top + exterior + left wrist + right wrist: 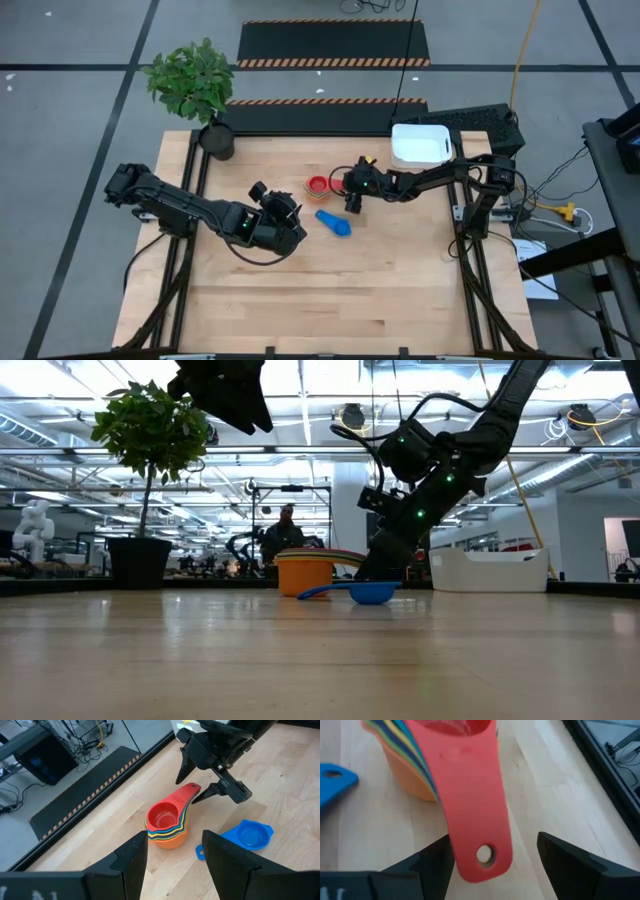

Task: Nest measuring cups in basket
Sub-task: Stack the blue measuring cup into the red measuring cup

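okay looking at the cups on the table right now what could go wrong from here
1. The right gripper stands open around the red cup's handle; lifting by that handle may pull the red cup out and leave the nested stack behind.
2. The blue cup lies apart on the table and could be forgotten.

A wooden surface [330,300] carries both dark arms. The left arm reaches in from the left edge, and its tool [284,207] sits near the middle of the surface, its fingers not readable from above. The right arm comes in from the right edge, its tool [352,186] just beside a red measuring cup [318,184], fingers likewise unclear. A blue measuring cup [334,223] lies on the wood apart from the red one, between the two tools. The white basket [420,146] rests at the far edge, towards the right corner. A potted plant [200,90] stands at the far left corner.
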Controlling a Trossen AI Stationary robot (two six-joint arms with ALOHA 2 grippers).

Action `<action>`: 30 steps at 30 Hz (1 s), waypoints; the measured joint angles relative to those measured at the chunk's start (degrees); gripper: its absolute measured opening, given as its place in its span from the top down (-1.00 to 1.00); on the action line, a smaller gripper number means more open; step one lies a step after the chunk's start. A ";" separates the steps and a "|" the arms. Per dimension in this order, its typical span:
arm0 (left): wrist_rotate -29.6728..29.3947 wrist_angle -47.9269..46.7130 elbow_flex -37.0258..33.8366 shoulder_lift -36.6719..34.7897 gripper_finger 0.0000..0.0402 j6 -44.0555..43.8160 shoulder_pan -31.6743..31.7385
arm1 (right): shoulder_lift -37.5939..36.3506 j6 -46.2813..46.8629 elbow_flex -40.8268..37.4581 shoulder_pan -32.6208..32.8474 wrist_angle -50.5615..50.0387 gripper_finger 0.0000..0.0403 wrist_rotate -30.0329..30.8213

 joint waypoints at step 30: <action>3.18 1.23 0.00 0.00 0.05 -1.02 -0.70 | -16.96 4.92 -1.64 0.89 -24.23 -0.35 -4.20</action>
